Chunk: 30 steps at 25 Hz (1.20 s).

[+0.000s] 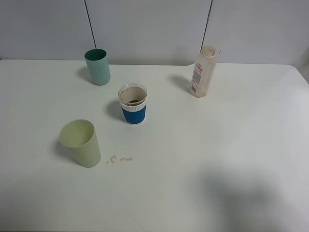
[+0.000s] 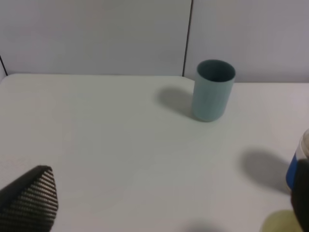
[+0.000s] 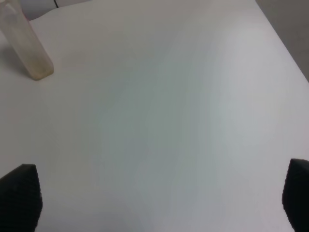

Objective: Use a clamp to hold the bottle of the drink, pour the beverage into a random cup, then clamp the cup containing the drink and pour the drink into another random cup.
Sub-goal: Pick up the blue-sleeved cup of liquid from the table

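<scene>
White table, grey panelled wall behind, tall clear squarish plastic bottle upright far right, short blue-banded white cup mid-table holding dark brown liquid, teal plastic cup farther back left, left gripper and right gripper both splayed, empty, bottle top cut off in right wrist view

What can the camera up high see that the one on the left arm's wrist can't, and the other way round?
Only the high camera: the bottle at the back right, small brownish spill marks on the table, and the dark liquid inside the blue-banded cup. Only the left wrist camera: the left gripper, its dark fingers spread wide. Both: the teal cup, plus the blue-banded cup and pale green cup, which the wrist view catches only as slivers, all on the same table.
</scene>
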Motion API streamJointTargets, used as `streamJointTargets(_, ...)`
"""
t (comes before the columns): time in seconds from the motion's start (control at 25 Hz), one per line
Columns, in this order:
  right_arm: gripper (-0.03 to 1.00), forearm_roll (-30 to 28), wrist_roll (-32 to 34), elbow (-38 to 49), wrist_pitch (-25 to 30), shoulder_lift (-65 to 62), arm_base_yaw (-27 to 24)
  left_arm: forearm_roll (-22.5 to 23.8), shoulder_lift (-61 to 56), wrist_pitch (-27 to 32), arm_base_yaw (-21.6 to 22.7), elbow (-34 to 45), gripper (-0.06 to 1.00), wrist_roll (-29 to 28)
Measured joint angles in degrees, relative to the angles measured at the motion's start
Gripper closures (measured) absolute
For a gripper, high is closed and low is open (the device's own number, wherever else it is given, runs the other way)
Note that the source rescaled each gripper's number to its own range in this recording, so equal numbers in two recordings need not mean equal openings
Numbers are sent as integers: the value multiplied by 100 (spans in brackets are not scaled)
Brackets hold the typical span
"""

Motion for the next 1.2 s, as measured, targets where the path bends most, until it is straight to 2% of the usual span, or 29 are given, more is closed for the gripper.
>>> streamJointTargets(0.2, -3, 0, 0, 0, 0, 0, 0, -118, 251, -190, 0, -2, 1, 0)
streamJointTargets(0.4, -3, 0, 0, 0, 0, 0, 0, -555, 596, -644, 4, -6, 1, 32)
streamJointTargets(0.6, -3, 0, 0, 0, 0, 0, 0, -1108, 891, -674, 4, -142, 1, 540)
streamJointTargets(0.72, -3, 0, 0, 0, 0, 0, 0, -1379, 1030, -553, 4, -343, 1, 1062)
streamJointTargets(0.92, -3, 0, 0, 0, 0, 0, 0, -1802, 1097, -103, 11, -463, 1, 1487)
streamJointTargets(1.2, -3, 0, 0, 0, 0, 0, 0, -2850, 1114, 626, 11, -482, 1, 1962)
